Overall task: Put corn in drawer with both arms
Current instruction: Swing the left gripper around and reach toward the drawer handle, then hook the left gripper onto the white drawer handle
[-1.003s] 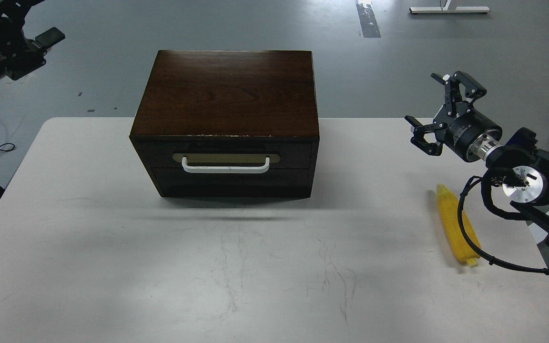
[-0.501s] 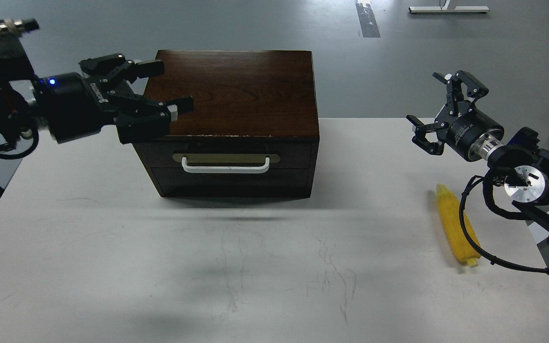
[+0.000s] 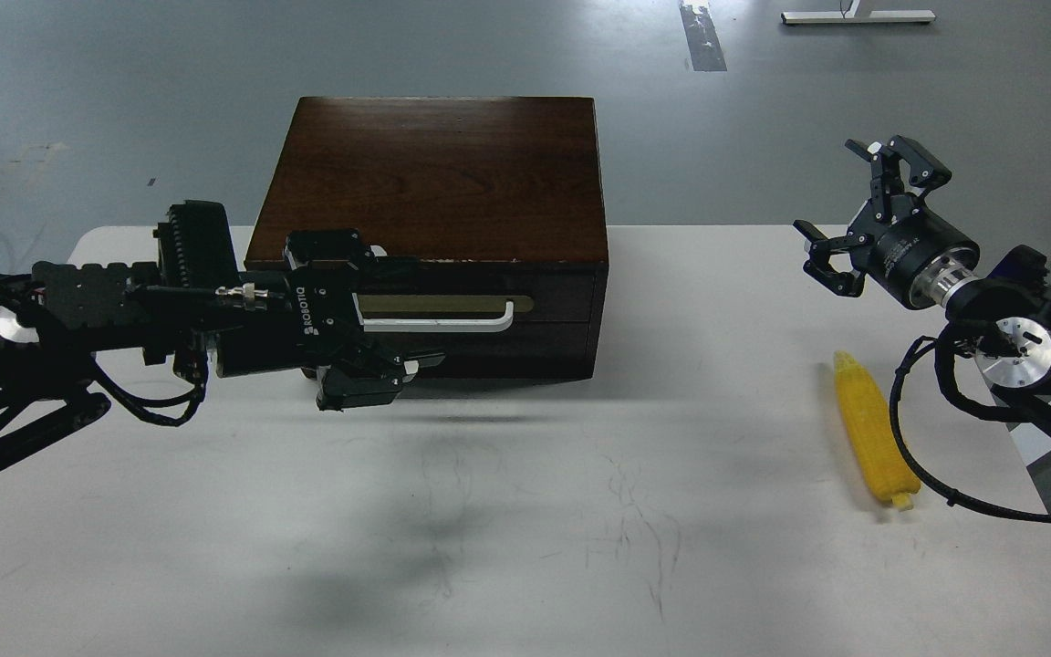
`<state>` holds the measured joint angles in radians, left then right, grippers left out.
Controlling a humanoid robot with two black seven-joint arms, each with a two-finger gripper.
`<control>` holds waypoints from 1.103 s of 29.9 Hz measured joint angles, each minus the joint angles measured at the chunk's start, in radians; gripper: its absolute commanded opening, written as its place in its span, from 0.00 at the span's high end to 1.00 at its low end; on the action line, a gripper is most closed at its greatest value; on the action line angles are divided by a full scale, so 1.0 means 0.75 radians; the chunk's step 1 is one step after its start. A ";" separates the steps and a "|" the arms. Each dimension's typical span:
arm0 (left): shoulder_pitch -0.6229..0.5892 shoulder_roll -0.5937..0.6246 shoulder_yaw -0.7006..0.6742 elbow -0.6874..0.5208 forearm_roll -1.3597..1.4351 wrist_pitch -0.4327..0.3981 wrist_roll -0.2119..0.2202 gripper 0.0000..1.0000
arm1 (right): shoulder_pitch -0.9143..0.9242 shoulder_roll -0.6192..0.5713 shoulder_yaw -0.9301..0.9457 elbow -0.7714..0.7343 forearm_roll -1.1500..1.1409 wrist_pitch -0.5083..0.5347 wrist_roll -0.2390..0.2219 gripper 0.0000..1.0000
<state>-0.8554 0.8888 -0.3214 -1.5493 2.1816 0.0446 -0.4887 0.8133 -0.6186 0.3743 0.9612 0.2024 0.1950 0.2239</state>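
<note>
The dark wooden cabinet point(image 3: 434, 173) stands at the table's back centre. Its drawer point(image 3: 553, 299) is shut, and the white bar handle point(image 3: 452, 319) shows on its front. My left gripper point(image 3: 400, 310) is open, with one finger above and one below the handle's left end, right in front of the drawer. I cannot tell whether it touches the handle. The yellow corn point(image 3: 872, 436) lies on the table at the right, tapered end away from me. My right gripper point(image 3: 840, 210) is open and empty, in the air behind the corn.
The white table point(image 3: 525, 529) carries the cabinet and the corn. A black cable point(image 3: 909, 456) from my right arm loops along the corn's right side. The table's right edge is close to the corn. Grey floor lies beyond.
My left arm has swung down from the upper left to the front of the drawer's handle. My right gripper has drifted slightly right. The corn and the drawer have not moved.
</note>
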 measured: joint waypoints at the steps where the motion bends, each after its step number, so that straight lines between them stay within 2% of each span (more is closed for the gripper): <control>1: 0.000 -0.002 0.003 0.005 0.000 0.001 0.000 0.11 | 0.000 0.001 0.000 -0.001 0.000 0.000 0.000 0.00; 13: 0.002 -0.008 0.055 0.068 0.000 0.002 0.000 0.17 | -0.005 0.005 -0.005 -0.006 0.000 0.000 0.000 0.00; 18: -0.002 -0.035 0.076 0.092 0.000 0.002 0.000 0.23 | -0.014 0.005 -0.008 -0.008 0.000 0.000 0.000 0.00; 33: -0.031 -0.104 0.079 0.113 0.000 0.010 0.000 0.22 | -0.043 0.004 -0.008 -0.005 0.000 0.000 0.002 0.00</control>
<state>-0.8791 0.8105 -0.2623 -1.4647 2.1817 0.0522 -0.4887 0.7812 -0.6153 0.3681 0.9573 0.2024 0.1948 0.2257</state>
